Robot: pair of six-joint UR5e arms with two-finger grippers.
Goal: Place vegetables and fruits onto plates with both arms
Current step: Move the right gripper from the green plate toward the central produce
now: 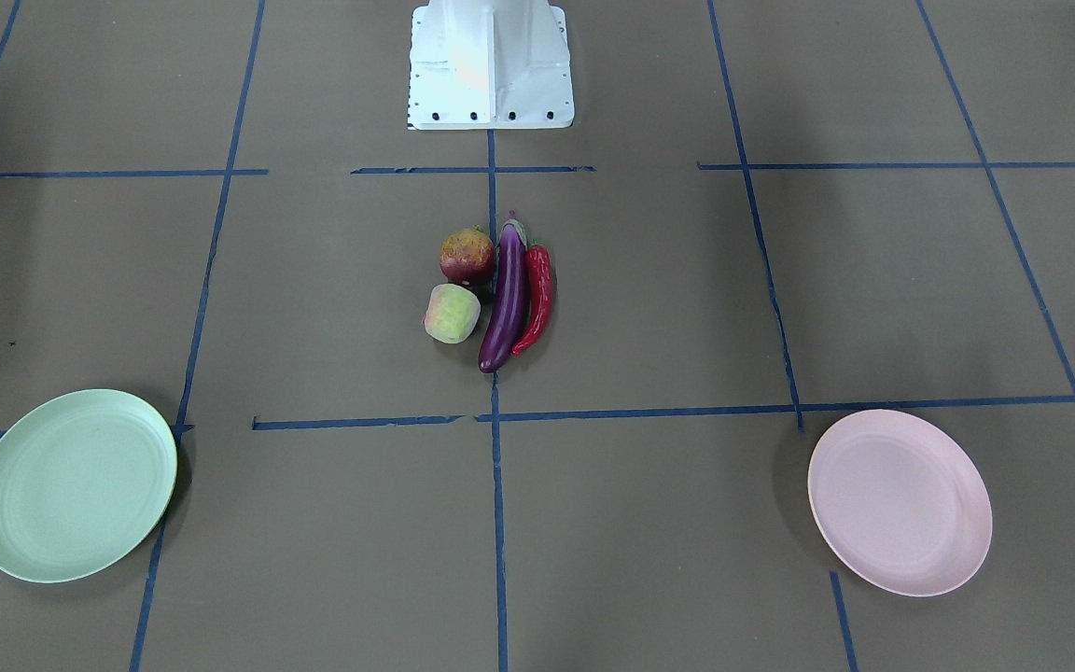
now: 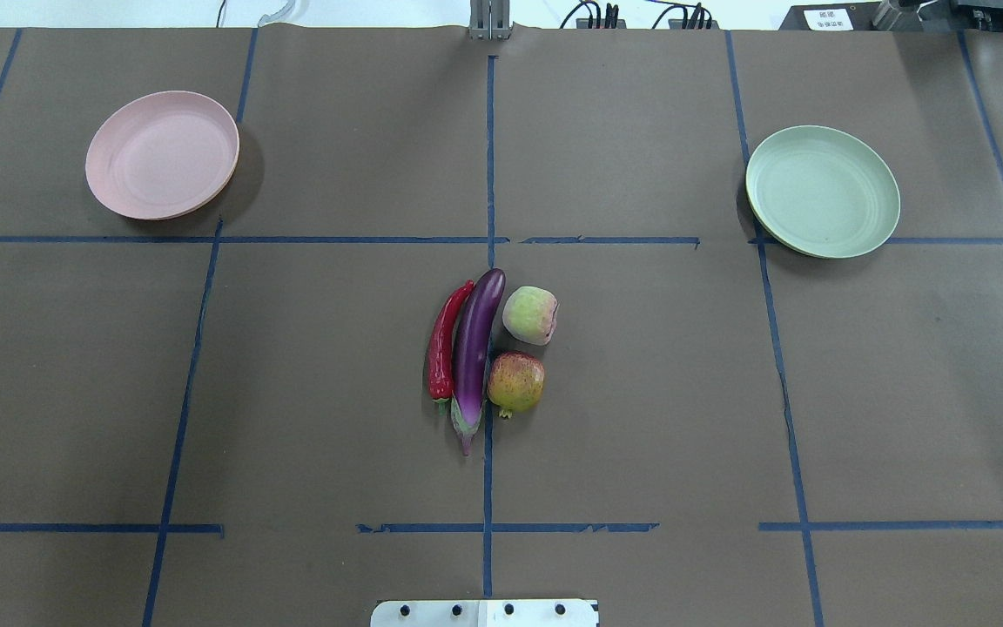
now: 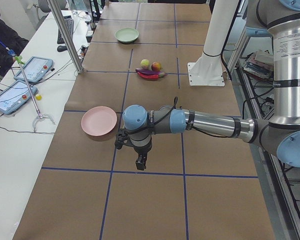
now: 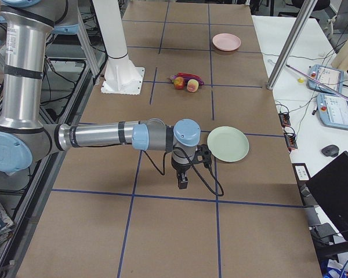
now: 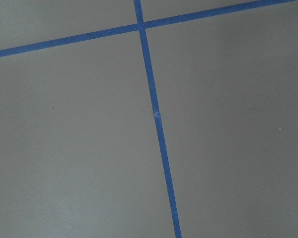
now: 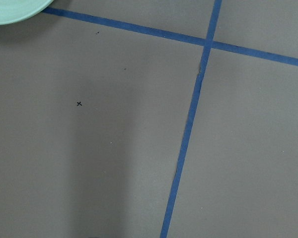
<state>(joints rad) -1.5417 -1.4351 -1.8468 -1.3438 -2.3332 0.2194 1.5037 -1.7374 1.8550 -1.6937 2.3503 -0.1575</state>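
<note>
Eggplant (image 2: 475, 348), chili (image 2: 445, 344), peach (image 2: 530, 314) and pomegranate (image 2: 515, 384) lay clustered mid-table (image 2: 292, 392). Chili lay against eggplant on my left, both fruits on my right. Pink plate (image 2: 162, 154) far left, green plate (image 2: 822, 192) far right. My left gripper (image 3: 140, 164) hung near pink plate, right gripper (image 4: 182, 184) near green. Jaw state of either: could not tell.

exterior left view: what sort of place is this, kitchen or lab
Most likely a robotics lab: the robot's left arm reaches over a paper-covered table gridded with blue tape, with an operator at touch tablets.
</note>
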